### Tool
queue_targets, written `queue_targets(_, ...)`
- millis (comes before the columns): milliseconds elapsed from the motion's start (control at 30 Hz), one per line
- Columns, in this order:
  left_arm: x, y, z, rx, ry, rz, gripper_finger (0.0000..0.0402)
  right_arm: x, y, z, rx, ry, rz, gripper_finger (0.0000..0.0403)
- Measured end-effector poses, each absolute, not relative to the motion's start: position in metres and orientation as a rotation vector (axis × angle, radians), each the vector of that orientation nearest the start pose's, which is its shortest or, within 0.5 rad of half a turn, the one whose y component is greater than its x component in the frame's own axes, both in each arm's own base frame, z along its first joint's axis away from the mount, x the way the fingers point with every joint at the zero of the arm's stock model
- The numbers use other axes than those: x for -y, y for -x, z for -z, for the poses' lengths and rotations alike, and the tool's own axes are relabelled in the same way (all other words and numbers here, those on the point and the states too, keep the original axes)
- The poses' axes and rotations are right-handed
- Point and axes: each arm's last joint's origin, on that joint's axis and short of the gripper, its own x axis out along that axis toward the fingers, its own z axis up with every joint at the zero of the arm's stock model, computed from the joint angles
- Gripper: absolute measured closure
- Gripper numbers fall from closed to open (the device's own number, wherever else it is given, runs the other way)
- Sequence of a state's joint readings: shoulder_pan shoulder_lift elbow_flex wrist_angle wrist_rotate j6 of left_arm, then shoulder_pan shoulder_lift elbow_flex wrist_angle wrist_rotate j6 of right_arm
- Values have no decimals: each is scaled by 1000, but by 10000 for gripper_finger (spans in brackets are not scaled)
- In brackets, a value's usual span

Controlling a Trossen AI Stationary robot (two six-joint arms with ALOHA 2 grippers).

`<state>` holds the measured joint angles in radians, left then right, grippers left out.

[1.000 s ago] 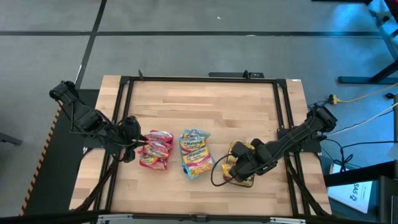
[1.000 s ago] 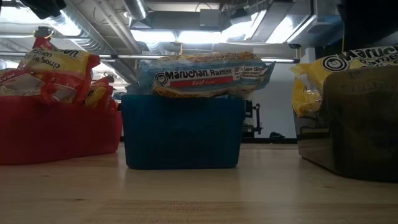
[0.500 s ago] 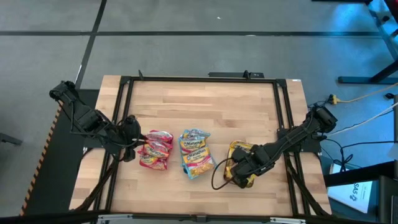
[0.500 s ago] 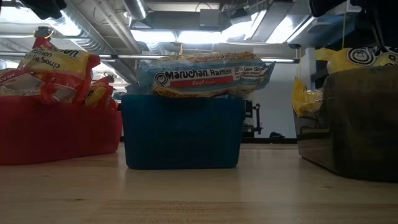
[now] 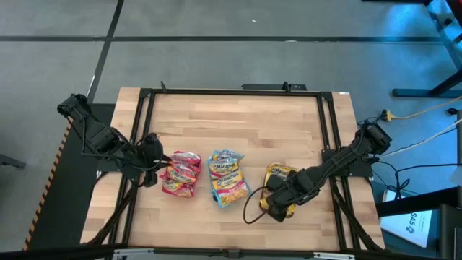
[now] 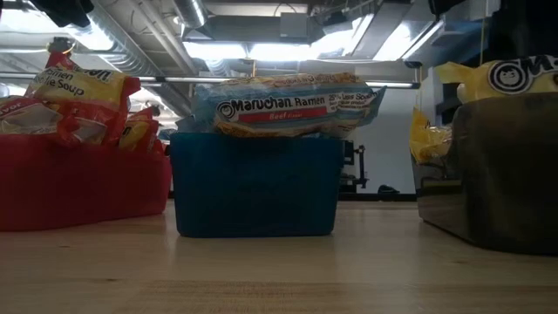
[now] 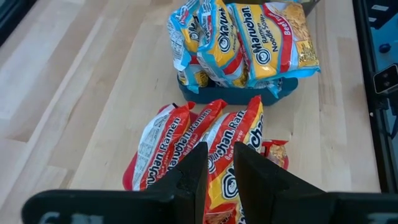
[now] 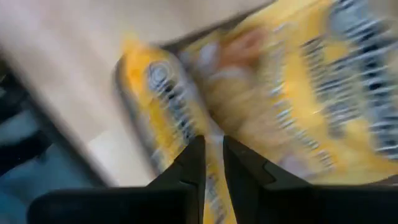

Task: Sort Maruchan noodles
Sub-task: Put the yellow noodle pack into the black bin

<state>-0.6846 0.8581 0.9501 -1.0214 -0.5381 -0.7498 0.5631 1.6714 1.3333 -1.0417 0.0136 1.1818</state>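
Note:
Three trays stand in a row on the wooden table. The red tray (image 6: 78, 187) holds red Maruchan noodles (image 5: 180, 173). The blue tray (image 6: 253, 185) holds blue-edged packets (image 5: 227, 177). The dark tray (image 6: 510, 174) holds yellow packets (image 5: 283, 173). My left gripper (image 7: 217, 163) hangs just left of and above the red packets (image 7: 186, 140); it is narrowly open, with nothing between its fingers. My right gripper (image 8: 212, 149) points down over the near end of the yellow pile and is shut on a yellow packet (image 6: 514, 74). My right gripper comes from above, pointing down, and pinches a thin edge (image 8: 210, 132) of a yellow packet between its two fingers. The packet stands on edge in the dark tray, its logo end (image 6: 523, 71) above the tray's rim. The wrist view is blurred, so I cannot tell which edge.
A black metal frame (image 5: 231, 92) runs around the work area. Bare wood lies on the far half of the table (image 5: 231, 123) and along the near edge. A black cable (image 5: 249, 209) loops beside the right gripper.
My right gripper has tipped steeper and shifted slightly toward the table's near edge over the yellow pile. In the low view the yellow packet has moved right above the dark tray's rim. My left arm has kept still.

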Motion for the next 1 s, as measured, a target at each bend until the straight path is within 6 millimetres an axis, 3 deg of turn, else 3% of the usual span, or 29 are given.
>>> queue_targets(100,78,-119,-311,-750,179,-151,331,-162,-262,-247,-1349,-561,512,348)
queue_targets(267,78,-119,-311,-750,181,-152,331,-161,-259,-264,-1374,-554,534,348)
queue_targets(533,78,-119,-311,-750,181,-152,331,-187,-272,-298,-1329,-726,227,348)
queue_targets(900,78,-119,-311,-750,175,-153,331,-224,-285,-238,-1434,-578,284,348)
queue_targets(1000,78,-119,-311,-750,175,-154,331,-229,-286,-232,-1462,-586,273,348)
